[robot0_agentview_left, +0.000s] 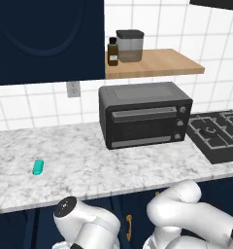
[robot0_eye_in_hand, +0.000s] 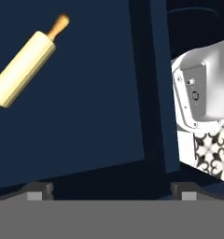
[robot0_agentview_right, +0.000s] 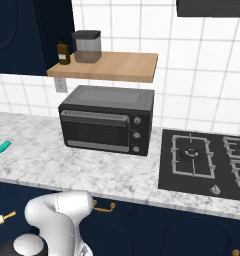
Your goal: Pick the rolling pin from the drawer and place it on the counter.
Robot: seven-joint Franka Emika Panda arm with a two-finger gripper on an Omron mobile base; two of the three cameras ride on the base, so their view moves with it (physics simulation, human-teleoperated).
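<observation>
1. Down inside the drawer (robot0_eye_in_hand: 86, 93), the rolling pin (robot0_eye_in_hand: 23, 70) lies diagonally on the floor, untouched.
2. Above it hangs the claw (robot0_eye_in_hand: 111, 189), fingers spread and empty, likely lining up.
3. Its destination, the table (robot0_agentview_left: 113, 160), waits above.

Flat even rendered light, soft pixelation throughout, no glare; hand view much dimmer w/ deep navy shade.

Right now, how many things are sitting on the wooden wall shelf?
2. A small brown bottle stands at the shelf's left end, and a grey lidded canister stands just right of it. Nothing else shows there, though something small behind the canister could be hidden.
</observation>
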